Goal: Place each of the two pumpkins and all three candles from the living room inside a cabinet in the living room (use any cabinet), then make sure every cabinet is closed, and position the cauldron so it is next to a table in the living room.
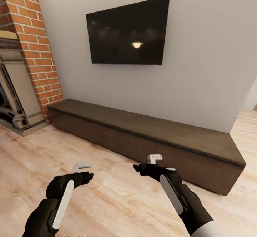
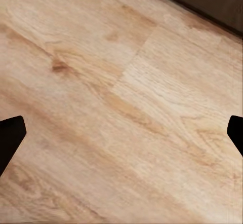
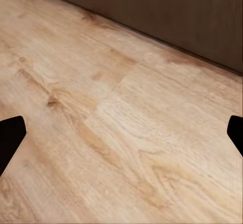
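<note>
Both grippers, left [image 1: 85,174] and right [image 1: 142,168], hover before the closed cabinet [image 1: 142,137].

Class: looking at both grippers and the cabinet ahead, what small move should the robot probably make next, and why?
Probably reach a gripper to the cabinet front to pull a drawer open. Both the left gripper and right gripper are open and empty above bare floor, and the cabinet looks fully closed, so nothing can go inside yet.

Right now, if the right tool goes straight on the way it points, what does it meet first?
Most likely the floor: the right tool looks down at bare planks between its open fingers, and the cabinet lies farther ahead. Depth is hard to judge.
</note>
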You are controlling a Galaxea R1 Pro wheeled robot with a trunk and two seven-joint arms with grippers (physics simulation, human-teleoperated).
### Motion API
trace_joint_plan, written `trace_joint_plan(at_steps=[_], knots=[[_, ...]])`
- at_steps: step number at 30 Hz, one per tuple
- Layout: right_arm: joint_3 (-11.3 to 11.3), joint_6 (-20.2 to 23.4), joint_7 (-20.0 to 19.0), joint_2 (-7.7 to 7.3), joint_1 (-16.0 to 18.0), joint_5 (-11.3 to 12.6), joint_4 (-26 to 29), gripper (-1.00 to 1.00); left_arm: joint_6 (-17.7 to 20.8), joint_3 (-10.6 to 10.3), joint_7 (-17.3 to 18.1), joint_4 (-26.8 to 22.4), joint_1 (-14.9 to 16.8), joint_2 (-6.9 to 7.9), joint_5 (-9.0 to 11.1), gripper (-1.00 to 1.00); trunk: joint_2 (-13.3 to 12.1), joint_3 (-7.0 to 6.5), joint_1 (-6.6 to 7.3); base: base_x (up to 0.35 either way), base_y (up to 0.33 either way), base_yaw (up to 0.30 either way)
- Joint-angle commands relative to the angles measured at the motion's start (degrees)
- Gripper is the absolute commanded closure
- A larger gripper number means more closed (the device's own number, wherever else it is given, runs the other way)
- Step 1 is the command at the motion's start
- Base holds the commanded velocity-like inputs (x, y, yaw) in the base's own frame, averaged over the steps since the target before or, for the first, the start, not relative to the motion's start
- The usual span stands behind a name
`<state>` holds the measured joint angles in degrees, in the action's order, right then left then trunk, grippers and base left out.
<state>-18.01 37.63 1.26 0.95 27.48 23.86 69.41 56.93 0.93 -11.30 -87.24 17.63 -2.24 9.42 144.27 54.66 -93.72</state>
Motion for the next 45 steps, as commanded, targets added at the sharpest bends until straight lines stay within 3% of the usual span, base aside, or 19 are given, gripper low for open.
trace_joint_plan(at_steps=[1,22,45], knots=[[0.0,0.3,0.1,0.00,0.0,0.2,0.1,-1.00,0.2,0.1,-0.5,0.0,0.0,-0.04,0.6,-1.00,0.0,0.06,0.01,0.000,0.057,0.291],[0.0,0.3,0.1,-0.07,0.0,0.3,0.1,-1.00,0.1,0.3,-0.5,0.0,0.0,0.23,0.6,-1.00,0.0,0.06,0.01,0.018,0.076,0.291],[0.0,0.1,0.1,-0.08,0.0,0.4,0.1,-1.00,0.1,1.6,-0.5,0.1,0.0,0.43,0.7,-1.00,0.0,-0.23,0.01,0.186,0.165,0.235]])
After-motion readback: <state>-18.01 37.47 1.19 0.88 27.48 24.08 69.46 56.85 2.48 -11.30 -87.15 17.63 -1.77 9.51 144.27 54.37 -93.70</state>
